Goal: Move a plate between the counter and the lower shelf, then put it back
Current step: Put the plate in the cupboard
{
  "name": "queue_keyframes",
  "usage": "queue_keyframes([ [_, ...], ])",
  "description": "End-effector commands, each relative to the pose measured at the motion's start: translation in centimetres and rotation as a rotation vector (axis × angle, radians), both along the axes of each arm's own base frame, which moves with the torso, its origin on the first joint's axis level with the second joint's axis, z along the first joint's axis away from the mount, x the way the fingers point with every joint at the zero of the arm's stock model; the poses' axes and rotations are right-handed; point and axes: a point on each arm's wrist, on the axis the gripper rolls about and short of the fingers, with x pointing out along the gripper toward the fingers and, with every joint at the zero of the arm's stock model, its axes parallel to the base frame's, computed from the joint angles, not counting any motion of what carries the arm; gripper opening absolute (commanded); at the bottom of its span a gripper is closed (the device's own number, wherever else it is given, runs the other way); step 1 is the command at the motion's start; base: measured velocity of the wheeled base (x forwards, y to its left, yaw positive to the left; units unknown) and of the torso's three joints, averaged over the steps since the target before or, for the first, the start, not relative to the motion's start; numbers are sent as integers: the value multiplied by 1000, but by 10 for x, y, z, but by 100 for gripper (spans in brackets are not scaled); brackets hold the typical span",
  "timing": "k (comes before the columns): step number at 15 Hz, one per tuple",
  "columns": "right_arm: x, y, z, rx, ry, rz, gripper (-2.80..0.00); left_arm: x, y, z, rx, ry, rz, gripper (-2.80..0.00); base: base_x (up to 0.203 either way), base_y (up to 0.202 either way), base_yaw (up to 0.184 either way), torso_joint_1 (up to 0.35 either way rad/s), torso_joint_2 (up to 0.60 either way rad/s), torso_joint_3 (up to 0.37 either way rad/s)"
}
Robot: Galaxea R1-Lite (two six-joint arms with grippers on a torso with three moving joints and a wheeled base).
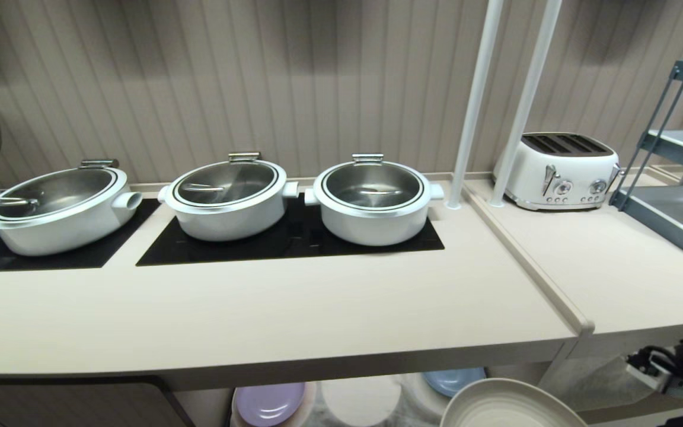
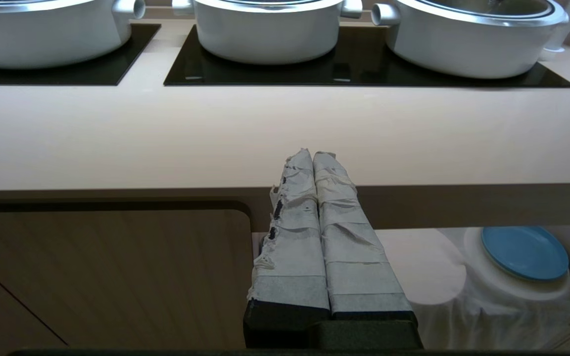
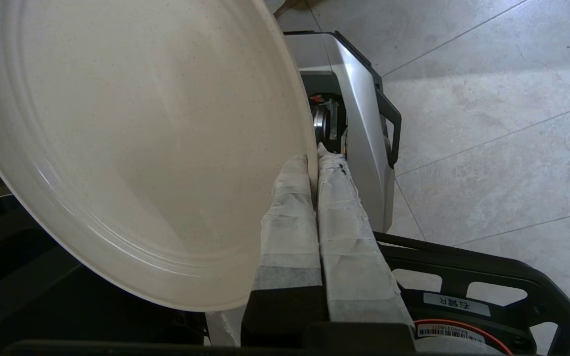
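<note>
The right gripper (image 3: 314, 163) pinches the round cream plate (image 1: 510, 406) by its rim, below the long beige counter (image 1: 270, 320). Raise it level, clearing that thick edge. The left gripper (image 2: 313, 157) hangs closed, empty.

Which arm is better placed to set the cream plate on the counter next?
Right, probably. Its fingers already pinch the rim of the round cream plate, just below the beige counter. The left gripper is shut, holding nothing.
</note>
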Motion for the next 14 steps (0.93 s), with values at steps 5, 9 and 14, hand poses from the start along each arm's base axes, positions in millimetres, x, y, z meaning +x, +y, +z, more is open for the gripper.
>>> queue_keyframes([
  [5, -5, -1, -3, 9, 21, -26, -280, 0, 0, 0, -1, 1, 0, -280, 0, 0, 0, 0, 0, 0],
  [9, -8, -2, -4, 10, 22, -30, -280, 0, 0, 0, -1, 1, 0, -280, 0, 0, 0, 0, 0, 0],
  [14, -7, -2, -4, 10, 21, -30, -280, 0, 0, 0, -1, 1, 0, -280, 0, 0, 0, 0, 0, 0],
])
